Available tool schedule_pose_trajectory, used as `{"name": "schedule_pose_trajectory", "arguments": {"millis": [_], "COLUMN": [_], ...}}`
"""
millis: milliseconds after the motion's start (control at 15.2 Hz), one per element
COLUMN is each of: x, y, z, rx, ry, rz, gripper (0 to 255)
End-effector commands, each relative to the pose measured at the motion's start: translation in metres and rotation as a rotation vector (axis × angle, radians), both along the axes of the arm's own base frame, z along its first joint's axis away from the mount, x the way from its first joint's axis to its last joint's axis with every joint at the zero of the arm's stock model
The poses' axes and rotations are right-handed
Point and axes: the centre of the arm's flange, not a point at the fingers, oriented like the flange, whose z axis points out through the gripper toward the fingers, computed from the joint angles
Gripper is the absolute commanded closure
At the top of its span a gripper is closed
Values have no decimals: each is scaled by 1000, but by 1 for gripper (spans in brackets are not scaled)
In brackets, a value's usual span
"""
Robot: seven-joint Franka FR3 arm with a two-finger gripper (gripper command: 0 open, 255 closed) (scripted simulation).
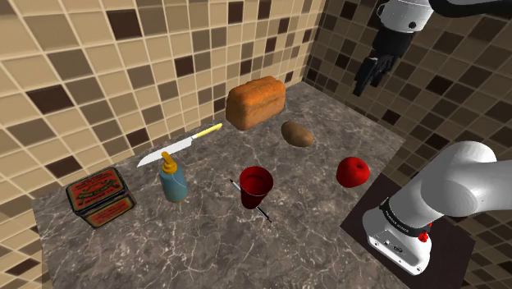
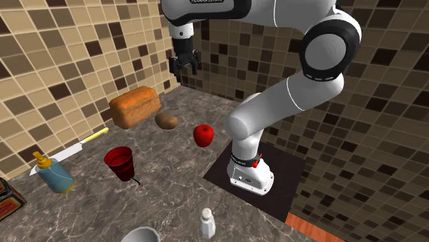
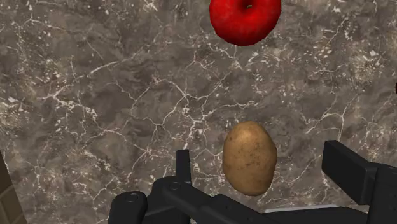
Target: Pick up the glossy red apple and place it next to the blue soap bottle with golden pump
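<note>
Shoulder view: the red apple (image 1: 353,172) sits on the marble desk (image 1: 246,254) near the stand, well apart from the blue soap bottle (image 1: 173,181), with a red cup (image 1: 255,186) between them. The arm is cut off at the top edge.

Second exterior view: the jaws hang high above the potato (image 2: 166,121).

Wrist view: the jaws stand apart and empty, and the apple is cut by the edge.
</note>
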Motion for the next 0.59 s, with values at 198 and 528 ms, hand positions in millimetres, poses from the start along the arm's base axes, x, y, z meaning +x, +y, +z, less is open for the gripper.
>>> {"name": "schedule_pose_trajectory", "arguments": {"millis": [198,528], "x": [-27,-67], "y": [5,25], "z": [-29,-77], "rx": [-24,-64], "ry": [-6,-15], "rz": [-216,-576], "gripper": [0,0]}}
